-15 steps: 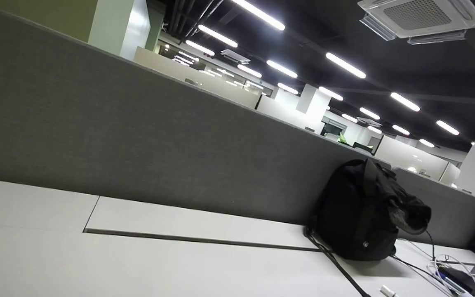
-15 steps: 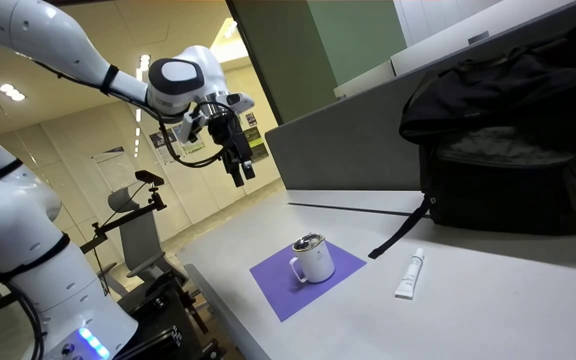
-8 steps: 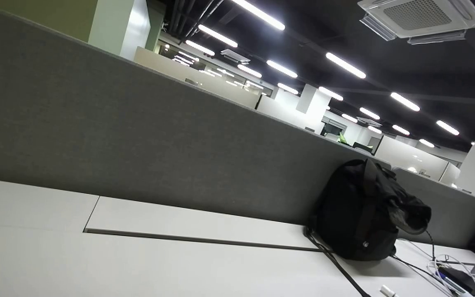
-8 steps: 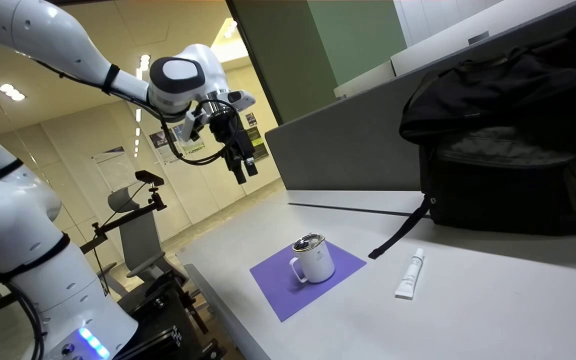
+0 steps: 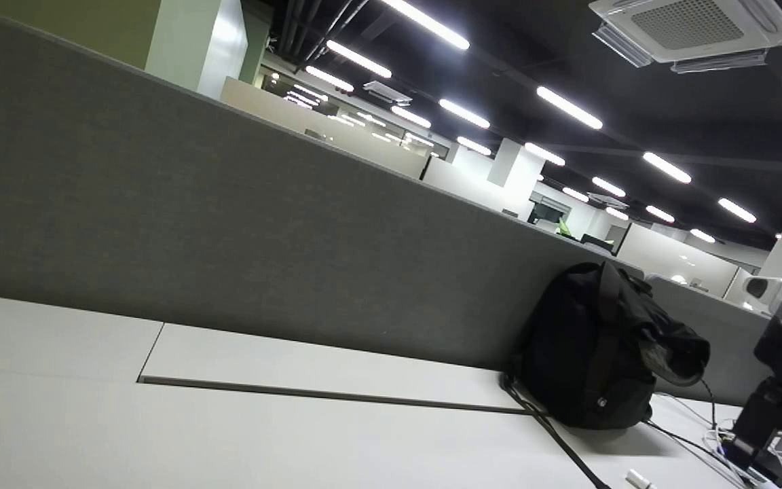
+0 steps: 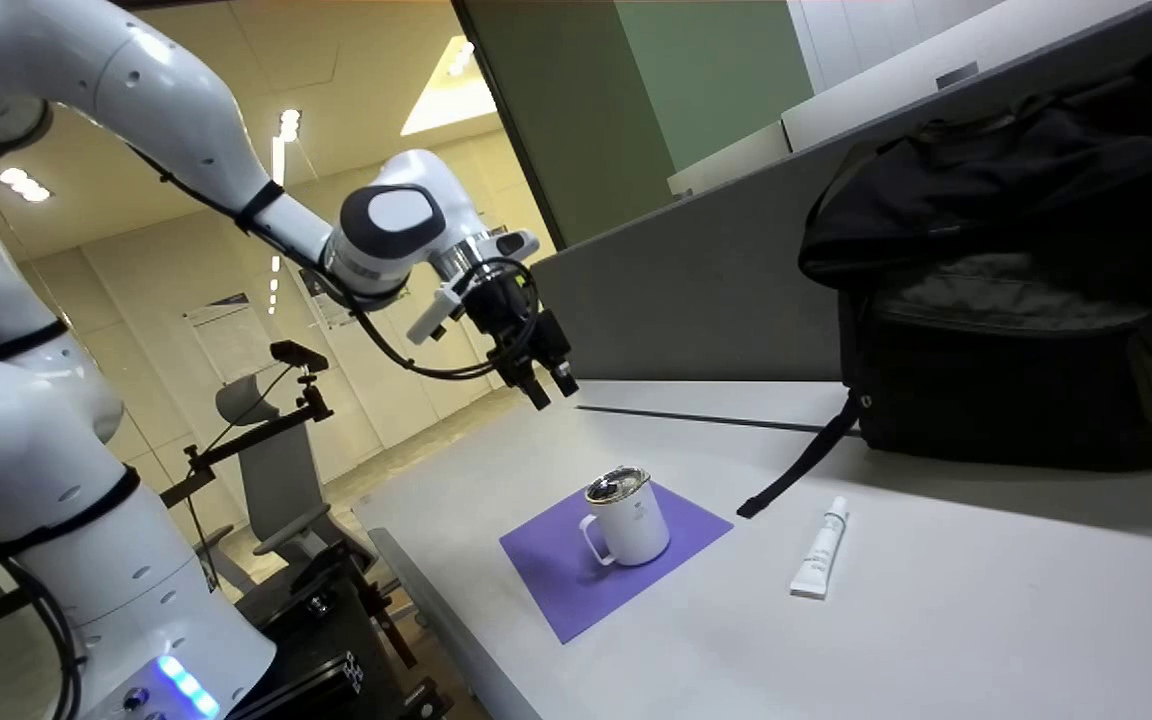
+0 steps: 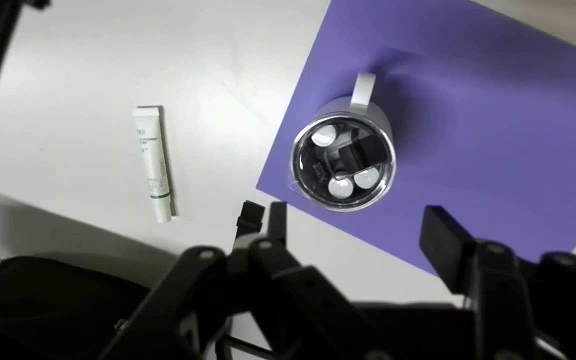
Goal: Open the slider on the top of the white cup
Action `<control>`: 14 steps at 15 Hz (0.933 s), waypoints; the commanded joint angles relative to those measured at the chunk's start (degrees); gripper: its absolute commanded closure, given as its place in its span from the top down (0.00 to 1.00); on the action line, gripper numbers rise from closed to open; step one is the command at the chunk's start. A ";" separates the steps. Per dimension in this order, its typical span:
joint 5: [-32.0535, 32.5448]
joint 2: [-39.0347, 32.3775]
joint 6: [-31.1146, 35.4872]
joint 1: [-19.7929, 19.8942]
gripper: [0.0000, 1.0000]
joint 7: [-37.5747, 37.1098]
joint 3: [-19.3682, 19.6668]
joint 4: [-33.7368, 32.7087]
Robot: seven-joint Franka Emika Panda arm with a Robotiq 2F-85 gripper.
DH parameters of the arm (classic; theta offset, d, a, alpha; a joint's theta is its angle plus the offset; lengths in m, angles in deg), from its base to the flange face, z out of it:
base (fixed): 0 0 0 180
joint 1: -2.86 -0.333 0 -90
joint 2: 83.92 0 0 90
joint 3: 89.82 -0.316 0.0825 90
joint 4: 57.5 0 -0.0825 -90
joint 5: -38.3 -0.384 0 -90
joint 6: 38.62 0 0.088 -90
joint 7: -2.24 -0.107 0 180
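Note:
The white cup stands upright on a purple sheet in an exterior view, with a shiny clear lid on top. In the wrist view the lid of the cup faces me, and a black slider sits on its right half. Round white spots show in the lid, perhaps reflections. The handle points up in that view. My gripper is in the air above and behind the cup, apart from it. Its fingers are spread with nothing between them.
A white tube lies on the white table beside the sheet. A black bag stands against the grey partition, its strap reaching toward the sheet. Cables lie beyond the bag.
My arm has moved down and toward the cup, rightward in the view that shows the cup. More of the gripper has come into view at the right edge elsewhere. The cup has not moved.

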 commanded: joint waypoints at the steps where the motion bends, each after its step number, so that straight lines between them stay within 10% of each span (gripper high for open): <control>1: 6.54 -5.07 6.78 -0.16 0.42 0.10 2.41 -0.31; 7: 11.38 -9.47 12.46 -1.64 0.02 1.32 5.93 -0.87; 14: 6.90 -9.71 8.45 -2.16 0.01 1.56 5.84 -0.07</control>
